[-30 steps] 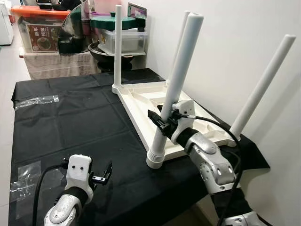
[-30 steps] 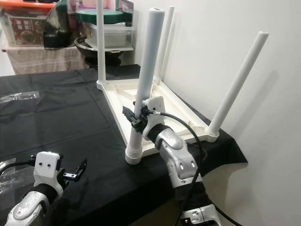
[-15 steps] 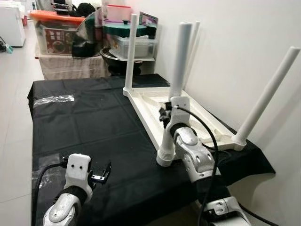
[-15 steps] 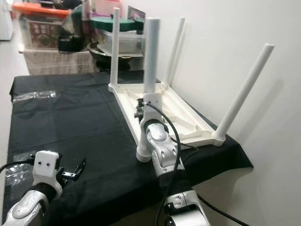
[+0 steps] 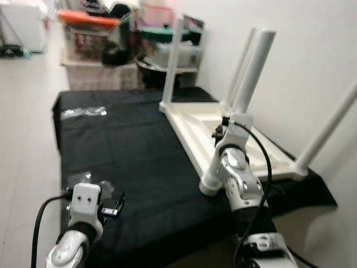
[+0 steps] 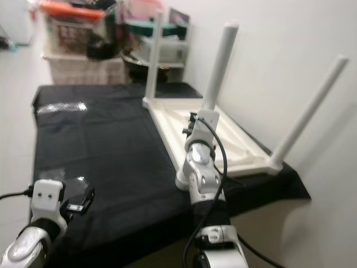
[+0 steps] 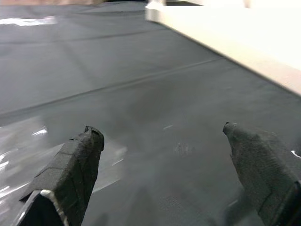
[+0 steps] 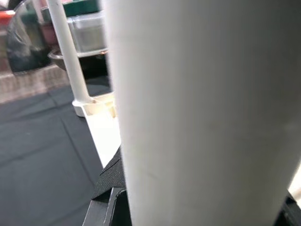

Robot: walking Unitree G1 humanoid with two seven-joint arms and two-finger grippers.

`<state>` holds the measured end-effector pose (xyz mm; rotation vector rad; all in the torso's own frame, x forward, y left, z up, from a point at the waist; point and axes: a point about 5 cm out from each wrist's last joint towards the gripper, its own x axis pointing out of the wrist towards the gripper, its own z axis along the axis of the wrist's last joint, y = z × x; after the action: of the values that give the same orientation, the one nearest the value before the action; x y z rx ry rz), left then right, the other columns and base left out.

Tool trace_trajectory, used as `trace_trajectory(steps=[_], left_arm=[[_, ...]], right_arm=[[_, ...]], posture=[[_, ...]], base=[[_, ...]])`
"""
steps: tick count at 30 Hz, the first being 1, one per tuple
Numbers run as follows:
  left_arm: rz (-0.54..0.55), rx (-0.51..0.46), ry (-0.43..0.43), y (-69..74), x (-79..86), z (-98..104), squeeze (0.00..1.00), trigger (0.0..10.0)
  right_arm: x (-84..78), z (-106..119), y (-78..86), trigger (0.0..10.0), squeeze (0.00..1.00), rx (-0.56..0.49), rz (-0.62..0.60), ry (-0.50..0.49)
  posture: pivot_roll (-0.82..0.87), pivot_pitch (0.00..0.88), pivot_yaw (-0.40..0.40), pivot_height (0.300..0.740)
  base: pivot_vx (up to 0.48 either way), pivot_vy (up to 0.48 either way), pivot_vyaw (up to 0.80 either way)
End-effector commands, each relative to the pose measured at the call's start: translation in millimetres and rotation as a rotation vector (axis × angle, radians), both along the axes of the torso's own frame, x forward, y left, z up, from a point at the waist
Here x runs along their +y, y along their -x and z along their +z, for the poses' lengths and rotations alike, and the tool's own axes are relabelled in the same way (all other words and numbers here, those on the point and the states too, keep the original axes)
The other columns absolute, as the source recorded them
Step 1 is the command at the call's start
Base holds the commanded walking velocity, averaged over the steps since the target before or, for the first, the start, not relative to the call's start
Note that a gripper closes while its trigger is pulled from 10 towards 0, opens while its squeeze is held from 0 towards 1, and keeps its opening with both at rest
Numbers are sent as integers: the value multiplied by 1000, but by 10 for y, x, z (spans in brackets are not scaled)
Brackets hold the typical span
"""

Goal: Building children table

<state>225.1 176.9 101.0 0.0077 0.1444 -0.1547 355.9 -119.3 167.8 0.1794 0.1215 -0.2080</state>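
A white children's table (image 5: 192, 124) lies upside down on a black cloth (image 5: 128, 151), its legs pointing up. My right gripper (image 5: 221, 129) is shut on the near leg (image 5: 252, 70), a little above its base. In the right wrist view this leg (image 8: 197, 117) stands close between the black fingers (image 8: 112, 186). My left gripper (image 5: 115, 203) hangs low over the cloth's near left corner, open and holding nothing. The left wrist view shows its fingers (image 7: 77, 157) spread above bare cloth, with the white table's edge (image 7: 244, 56) further off.
A white wall (image 5: 312, 39) runs close along the right of the table. Storage boxes and a pot (image 5: 153, 53) stand on a shelf behind it. Crumpled clear film (image 5: 83, 111) lies on the cloth's far left. Open floor (image 5: 25, 145) lies to the left.
The whole picture has shifted and blurred, so the camera has moved. My right gripper keeps its hold on the leg. The left gripper stays open and low.
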Motion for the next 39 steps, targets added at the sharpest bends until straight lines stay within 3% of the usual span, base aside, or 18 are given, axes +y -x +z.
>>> trace_trajectory(steps=[1, 5, 12, 15, 18, 23, 39], left_arm=[[-15, 13, 1, -7, -30, -27, 0, 10000], [-13, 12, -1, -5, -21, -26, 0, 10000], [-16, 10, -2, -8, -30, -27, 0, 10000], [-14, 8, -5, -19, -19, -24, 0, 10000], [-14, 8, -6, -20, -18, -25, 0, 10000], [-10, 3, -7, -25, -14, -24, 0, 10000], [-12, 2, -5, -36, -26, -33, 0, 10000]], right_arm=[[-166, -703, 194, 10000, 0, 315, -69, -73], [-239, -682, 205, 10000, 0, 301, -126, -72], [-214, -628, 219, 10000, 0, 267, -115, -35], [-117, -539, 205, 10000, 0, 207, -33, 6], [-107, -531, 204, 10000, 0, 202, -24, 8], [-56, -434, 205, 10000, 0, 118, 88, 110], [-164, -434, 281, 10000, 0, 61, 113, 129]], posture=[[83, 0, -96, 740], [83, 0, -93, 740], [84, 0, -93, 740], [85, 0, -92, 740], [85, 0, -92, 740], [86, 0, -96, 740], [82, 0, -93, 740]], base=[[0, 0, 0], [0, 0, 0], [0, 0, 0], [0, 0, 0], [0, 0, 0], [0, 0, 0], [0, 0, 0]])
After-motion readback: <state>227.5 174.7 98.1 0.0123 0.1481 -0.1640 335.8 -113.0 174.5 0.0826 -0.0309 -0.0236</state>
